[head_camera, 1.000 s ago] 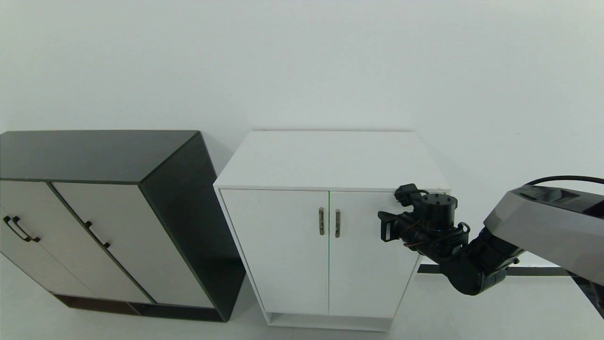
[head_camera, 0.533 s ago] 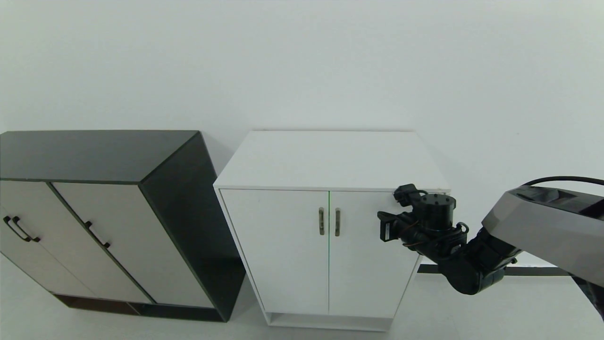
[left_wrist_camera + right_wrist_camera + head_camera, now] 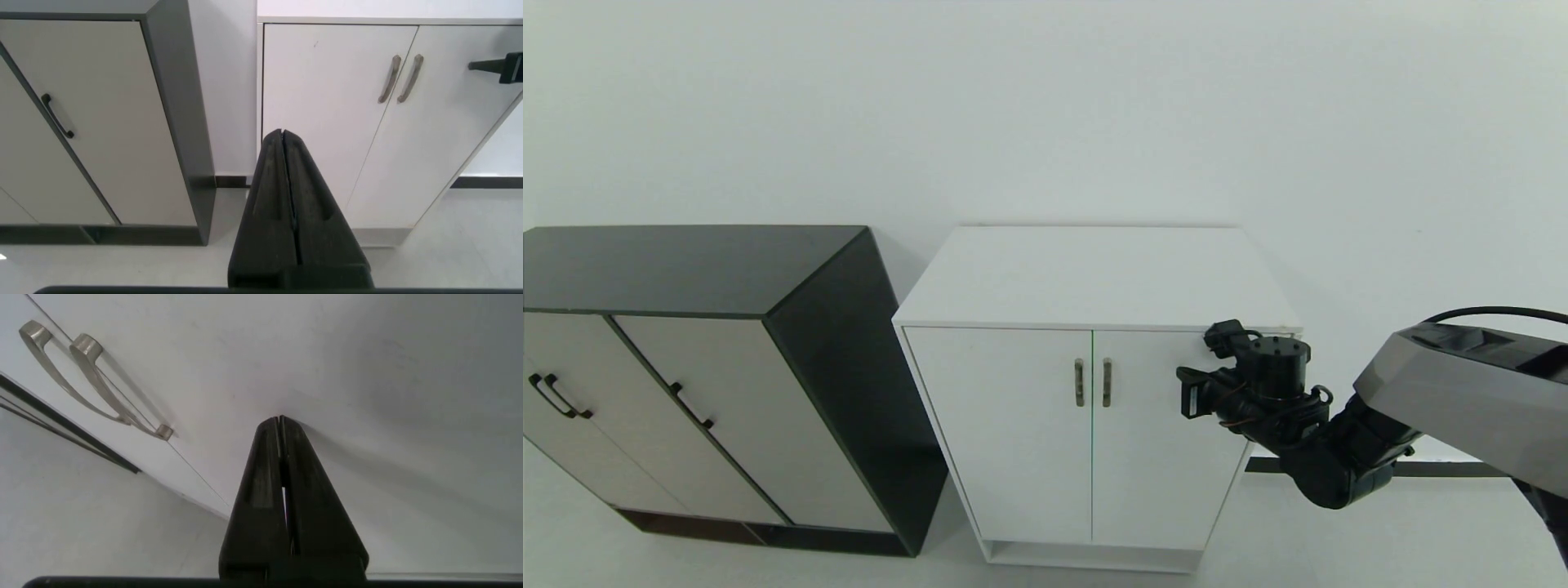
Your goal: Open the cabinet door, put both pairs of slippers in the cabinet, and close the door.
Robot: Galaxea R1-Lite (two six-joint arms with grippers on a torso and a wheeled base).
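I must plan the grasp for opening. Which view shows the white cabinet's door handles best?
The right wrist view: the handles are nearest, their bowed shape plain. Head and left wrist views show both whole but small.

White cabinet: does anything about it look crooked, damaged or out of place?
Nothing stands out. The white cabinet stands square, both doors shut and flush, the two handles upright side by side. The right gripper, shut, hangs before the right door.

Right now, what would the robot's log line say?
white cabinet: closed | right gripper: shut, empty, before right door | left gripper: shut, empty
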